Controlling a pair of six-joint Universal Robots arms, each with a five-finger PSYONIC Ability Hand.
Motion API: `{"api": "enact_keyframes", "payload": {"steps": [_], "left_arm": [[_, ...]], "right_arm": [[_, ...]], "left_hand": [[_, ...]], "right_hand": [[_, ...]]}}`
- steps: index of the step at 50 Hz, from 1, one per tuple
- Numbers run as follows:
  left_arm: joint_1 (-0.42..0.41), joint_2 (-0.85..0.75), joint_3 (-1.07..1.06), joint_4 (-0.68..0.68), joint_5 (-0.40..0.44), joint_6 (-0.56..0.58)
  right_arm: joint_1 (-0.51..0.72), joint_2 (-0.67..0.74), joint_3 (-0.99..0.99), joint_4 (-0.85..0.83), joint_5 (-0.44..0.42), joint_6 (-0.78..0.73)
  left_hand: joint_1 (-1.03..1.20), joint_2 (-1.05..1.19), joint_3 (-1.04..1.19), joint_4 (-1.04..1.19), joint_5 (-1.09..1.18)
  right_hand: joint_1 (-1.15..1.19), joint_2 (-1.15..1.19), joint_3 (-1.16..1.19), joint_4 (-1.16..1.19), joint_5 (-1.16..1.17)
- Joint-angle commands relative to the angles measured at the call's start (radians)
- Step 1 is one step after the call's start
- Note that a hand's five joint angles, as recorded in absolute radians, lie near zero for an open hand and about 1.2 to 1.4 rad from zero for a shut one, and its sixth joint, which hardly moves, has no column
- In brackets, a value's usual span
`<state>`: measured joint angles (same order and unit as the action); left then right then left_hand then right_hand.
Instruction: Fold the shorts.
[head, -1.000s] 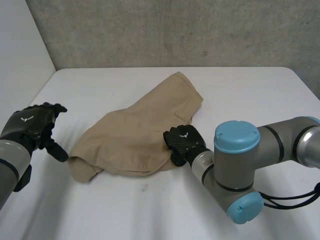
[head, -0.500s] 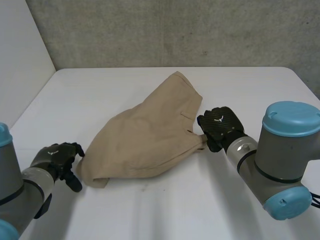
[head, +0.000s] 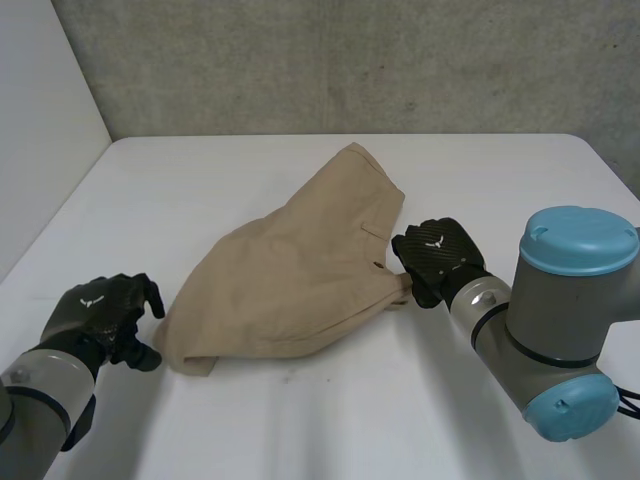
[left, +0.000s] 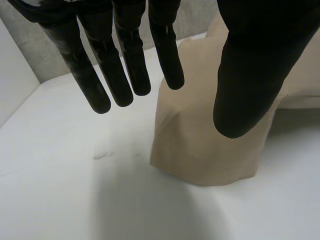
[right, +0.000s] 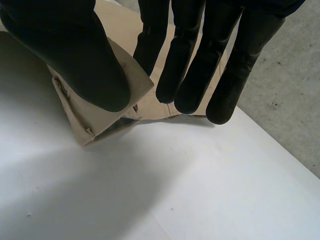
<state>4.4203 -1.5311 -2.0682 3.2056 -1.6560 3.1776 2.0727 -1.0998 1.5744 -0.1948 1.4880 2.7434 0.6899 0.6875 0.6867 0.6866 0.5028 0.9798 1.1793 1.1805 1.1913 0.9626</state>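
Left hand (head: 100, 312): just off the shorts' near-left corner, low over the table (head: 330, 420). Fingers are partly curled, holding nothing, with a clear gap to the cloth. Shorts (head: 285, 275): tan, lying loosely folded mid-table, running diagonally away from that corner. Right hand (head: 435, 258): at the shorts' right edge, a waistband corner pinched between thumb and fingers, the cloth drawn toward it.

White table (head: 480, 180), rounded at the far corners, set against a grey wall. Lying on it near the middle: tan shorts (head: 290, 270), folded over, stretched slantwise from near left to far right. Mostly flat, right side drawn to a point. On the bare top just beside the shorts' near edge, a faint dark mark (head: 290, 377).
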Motion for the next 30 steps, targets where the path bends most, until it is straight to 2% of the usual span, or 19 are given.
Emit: {"api": "enact_keyframes", "payload": {"steps": [1,14,22,30], "left_arm": [[-0.025,-0.124,0.026,-0.006,0.015,-0.12],[-0.048,-0.277,0.135,0.008,0.005,-0.153],[-0.076,-0.363,0.215,0.008,-0.001,-0.211],[-0.078,-0.417,0.289,0.008,-0.041,-0.22]], "right_arm": [[0.006,-0.006,0.009,0.001,0.0,0.004],[0.009,-0.008,0.018,0.005,-0.002,0.004],[0.01,-0.006,0.027,0.001,-0.002,0.004],[0.01,-0.002,0.027,0.0,-0.002,0.004]], "left_hand": [[0.108,0.11,0.111,0.111,0.12],[0.09,0.093,0.093,0.093,0.103],[0.081,0.084,0.085,0.085,0.094],[0.117,0.119,0.12,0.12,0.129]], "right_hand": [[0.416,0.217,0.216,0.205,0.259],[0.416,0.217,0.216,0.205,0.259],[0.416,0.217,0.216,0.205,0.259],[0.416,0.217,0.216,0.205,0.259]]}}
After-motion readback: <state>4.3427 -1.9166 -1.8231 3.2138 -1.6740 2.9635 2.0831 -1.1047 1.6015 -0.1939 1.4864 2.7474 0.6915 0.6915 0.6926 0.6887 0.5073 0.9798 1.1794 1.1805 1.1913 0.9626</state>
